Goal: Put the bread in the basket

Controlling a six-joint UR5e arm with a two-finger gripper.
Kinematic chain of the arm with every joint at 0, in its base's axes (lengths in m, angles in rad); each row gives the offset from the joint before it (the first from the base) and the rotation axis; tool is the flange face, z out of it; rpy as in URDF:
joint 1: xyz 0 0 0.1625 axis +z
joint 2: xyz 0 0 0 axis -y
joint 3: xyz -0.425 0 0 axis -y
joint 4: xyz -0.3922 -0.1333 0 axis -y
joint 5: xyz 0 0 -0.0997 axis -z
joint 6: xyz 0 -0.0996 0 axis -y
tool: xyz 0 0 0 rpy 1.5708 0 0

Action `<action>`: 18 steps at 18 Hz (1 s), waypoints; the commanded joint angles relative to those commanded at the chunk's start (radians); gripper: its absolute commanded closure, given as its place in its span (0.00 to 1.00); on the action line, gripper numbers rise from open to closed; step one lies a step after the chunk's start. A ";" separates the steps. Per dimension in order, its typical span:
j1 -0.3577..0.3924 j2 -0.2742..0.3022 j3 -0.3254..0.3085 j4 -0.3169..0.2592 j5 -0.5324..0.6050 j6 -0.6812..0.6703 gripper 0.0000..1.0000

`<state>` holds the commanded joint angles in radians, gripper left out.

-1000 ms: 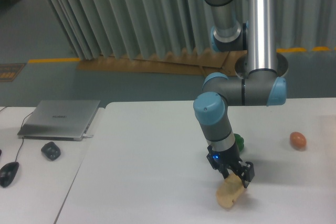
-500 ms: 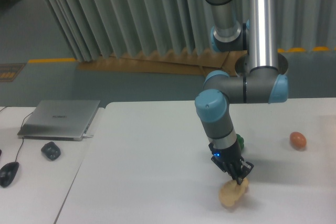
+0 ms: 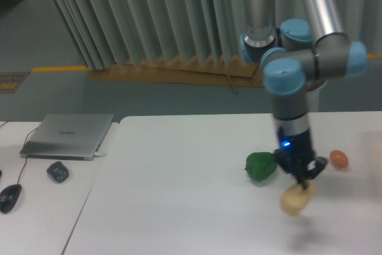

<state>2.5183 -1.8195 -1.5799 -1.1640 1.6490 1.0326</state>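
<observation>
The bread (image 3: pixel 296 199) is a pale tan oblong roll, held at its top end by my gripper (image 3: pixel 305 183), which is shut on it. It hangs above the white table (image 3: pixel 179 189) at the right, with its shadow below on the tabletop. The gripper points down from the arm's wrist (image 3: pixel 292 141). No basket shows in this view.
A green pepper (image 3: pixel 261 166) lies on the table just left of the gripper. A small orange-pink egg-shaped item (image 3: pixel 338 159) lies to the right. On the left desk are a closed laptop (image 3: pixel 68 135), a dark mouse (image 3: pixel 58 171) and another mouse (image 3: pixel 9 197).
The arm has swung to the right and lifted, carrying the bread off the table. The green pepper, earlier hidden behind the arm, now shows in full.
</observation>
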 joint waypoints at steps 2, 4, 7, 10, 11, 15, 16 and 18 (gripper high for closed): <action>0.110 0.037 -0.020 -0.042 0.014 0.290 0.97; 0.229 0.049 -0.028 -0.072 0.127 0.619 0.97; 0.309 0.045 -0.026 -0.060 0.247 0.893 0.97; 0.379 0.039 -0.025 -0.037 0.253 1.088 0.97; 0.396 0.037 -0.026 -0.022 0.256 1.133 0.96; 0.433 -0.013 -0.012 0.073 0.287 1.274 0.96; 0.435 -0.015 -0.012 0.078 0.287 1.275 0.93; 0.433 -0.017 -0.015 0.075 0.284 1.273 0.45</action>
<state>2.9514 -1.8362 -1.5953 -1.0891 1.9328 2.3056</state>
